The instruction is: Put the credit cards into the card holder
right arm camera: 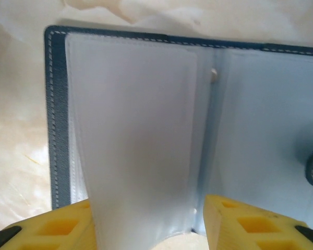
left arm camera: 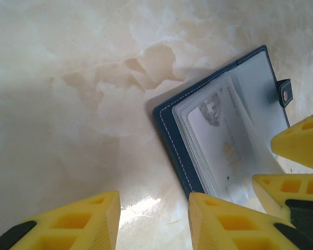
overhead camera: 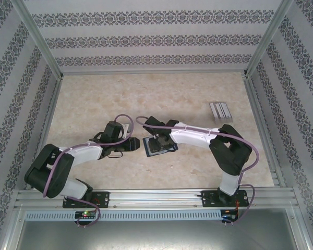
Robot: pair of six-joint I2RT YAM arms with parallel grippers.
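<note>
On the pale marble-patterned table (overhead camera: 146, 99), a little in front of its middle, the small navy-blue folding card holder (overhead camera: 165, 150) lies open and flat, with its clear plastic sleeves facing up. Both arms reach in to it, the left gripper (overhead camera: 131, 144) just beside its left edge and the right gripper (overhead camera: 155, 139) over it. From the left wrist camera, the left gripper (left arm camera: 154, 224) has its two yellow fingers spread, with only bare table between them; one of its fingers (left arm camera: 235, 224) is at the near corner of the holder, and I cannot tell if it touches. Through the top sleeve a pale card (left arm camera: 219, 140) with faint print can be seen, and the small clasp tab (left arm camera: 286, 92) sticks out on the far edge of the holder. From the right wrist camera, the right gripper (right arm camera: 148, 208) is also spread, and one clear sleeve leaf (right arm camera: 138, 135) stands up between its fingers; if they press on its edges, I cannot say. Stitched navy border (right arm camera: 56, 120) runs along the left and top of the holder. Far to the right on the table, well apart, lies a clear plastic slotted rack (overhead camera: 220, 111).
</note>
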